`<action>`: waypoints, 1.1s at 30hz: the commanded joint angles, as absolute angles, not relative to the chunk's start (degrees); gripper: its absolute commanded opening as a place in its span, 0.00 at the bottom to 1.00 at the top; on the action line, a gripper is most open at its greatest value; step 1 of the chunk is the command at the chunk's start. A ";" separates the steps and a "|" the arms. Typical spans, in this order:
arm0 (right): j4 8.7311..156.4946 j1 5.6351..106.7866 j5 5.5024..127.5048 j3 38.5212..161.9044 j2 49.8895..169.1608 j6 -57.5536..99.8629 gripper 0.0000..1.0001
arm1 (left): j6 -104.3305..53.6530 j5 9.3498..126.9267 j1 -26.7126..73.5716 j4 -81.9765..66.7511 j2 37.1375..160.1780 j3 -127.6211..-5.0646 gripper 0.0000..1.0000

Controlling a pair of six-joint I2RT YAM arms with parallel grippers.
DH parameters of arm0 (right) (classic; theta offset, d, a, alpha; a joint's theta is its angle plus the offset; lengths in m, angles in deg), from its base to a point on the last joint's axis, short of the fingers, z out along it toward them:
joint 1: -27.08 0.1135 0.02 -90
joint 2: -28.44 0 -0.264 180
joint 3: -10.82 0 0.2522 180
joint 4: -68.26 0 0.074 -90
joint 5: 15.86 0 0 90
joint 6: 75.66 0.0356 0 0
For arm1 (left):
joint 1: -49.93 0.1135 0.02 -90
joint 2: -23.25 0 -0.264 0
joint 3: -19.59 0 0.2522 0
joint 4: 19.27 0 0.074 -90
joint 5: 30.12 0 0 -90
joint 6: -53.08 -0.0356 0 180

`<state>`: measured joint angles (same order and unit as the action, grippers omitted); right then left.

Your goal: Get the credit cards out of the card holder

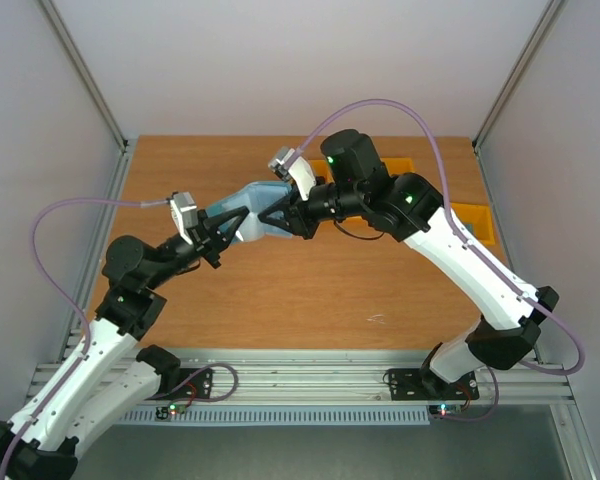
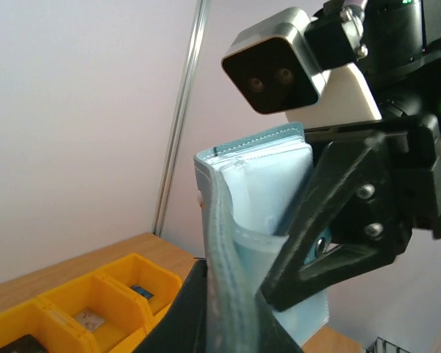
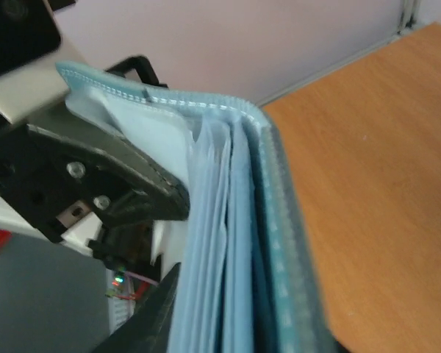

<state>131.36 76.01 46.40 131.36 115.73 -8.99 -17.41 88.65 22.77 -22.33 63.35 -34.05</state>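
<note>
The teal-blue card holder (image 1: 242, 207) hangs in the air over the middle of the table, between both grippers. My left gripper (image 1: 223, 232) is shut on its lower left edge, and my right gripper (image 1: 267, 217) is opening on its right side. In the left wrist view the holder (image 2: 259, 184) stands upright between my left gripper (image 2: 231, 323) and the right fingers (image 2: 331, 213). In the right wrist view the holder (image 3: 272, 213) is edge-on inside my right gripper (image 3: 235, 331), showing pale blue inner layers (image 3: 206, 243). I cannot pick out any credit card.
Yellow plastic bins (image 1: 477, 222) stand at the table's back right, partly behind the right arm. They also show in the left wrist view (image 2: 73, 301), with small items inside. Bare wooden table (image 1: 310, 290) lies below the held holder.
</note>
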 commanded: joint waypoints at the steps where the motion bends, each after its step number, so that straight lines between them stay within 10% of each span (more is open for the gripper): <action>1: 131.94 76.81 44.32 132.54 113.05 -12.24 0.33 | -19.15 90.07 22.68 -24.42 62.82 -33.36 0.00; 6: 135.19 73.02 48.31 131.41 110.46 -13.76 0.55 | -18.48 89.19 23.22 -25.73 62.78 -33.44 0.00; 33: 136.97 68.41 39.60 130.77 112.35 -11.26 0.71 | -18.73 90.96 23.39 -26.01 62.89 -33.80 0.00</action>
<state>137.76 67.31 42.83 131.08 110.66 -12.10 -18.11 90.49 23.34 -21.98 63.30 -33.46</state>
